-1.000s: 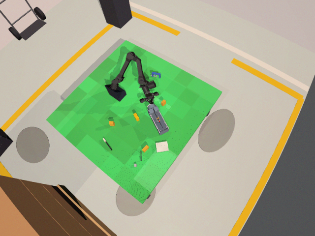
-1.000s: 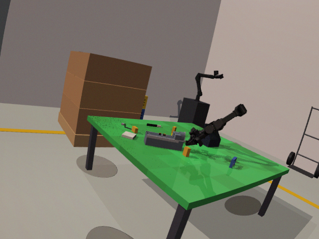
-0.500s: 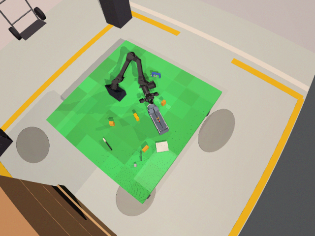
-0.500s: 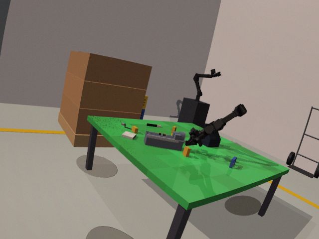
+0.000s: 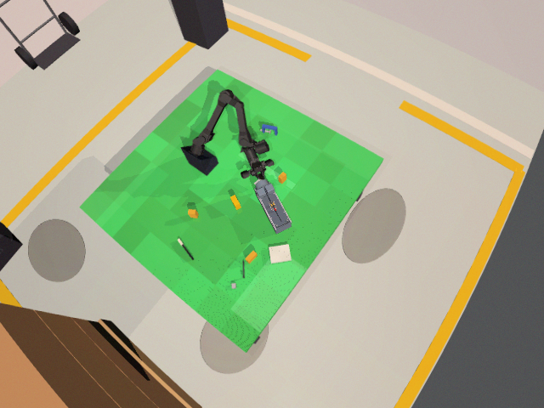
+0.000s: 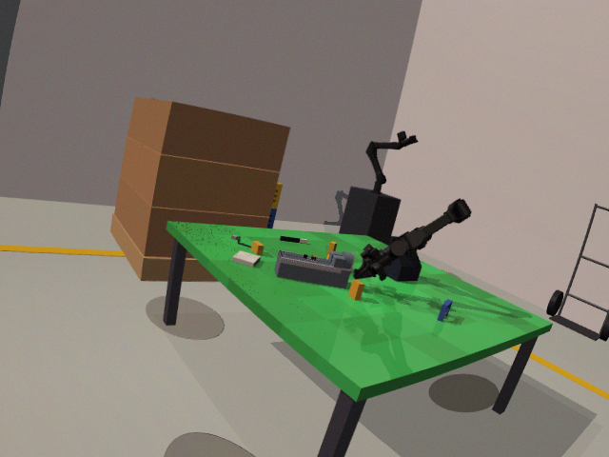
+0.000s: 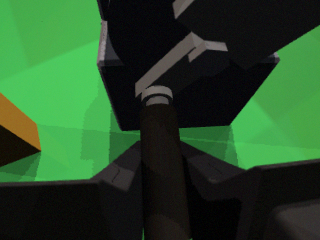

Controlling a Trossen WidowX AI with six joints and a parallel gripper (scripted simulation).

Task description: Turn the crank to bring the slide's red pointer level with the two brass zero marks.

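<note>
gripping the crank's dark handle (image 7: pixel 162 175), gripper (image 5: pixel 261 176) (image 6: pixel 361 273) (image 7: pixel 157 147) nearly closed, machine (image 5: pixel 278 215) (image 6: pixel 312 270) just beyond

On our desk (image 5: pixel 325 171) (image 6: pixel 418 364), an orange block (image 5: pixel 282 178) (image 6: pixel 356 289) (image 7: pixel 19 131) obstructs one side near the machine's (image 5: pixel 280 219) (image 6: pixel 312 273) crank end; between this block and the blue bracket (image 5: pixel 269 128) (image 6: pixel 444 310), we see open passage.
</note>
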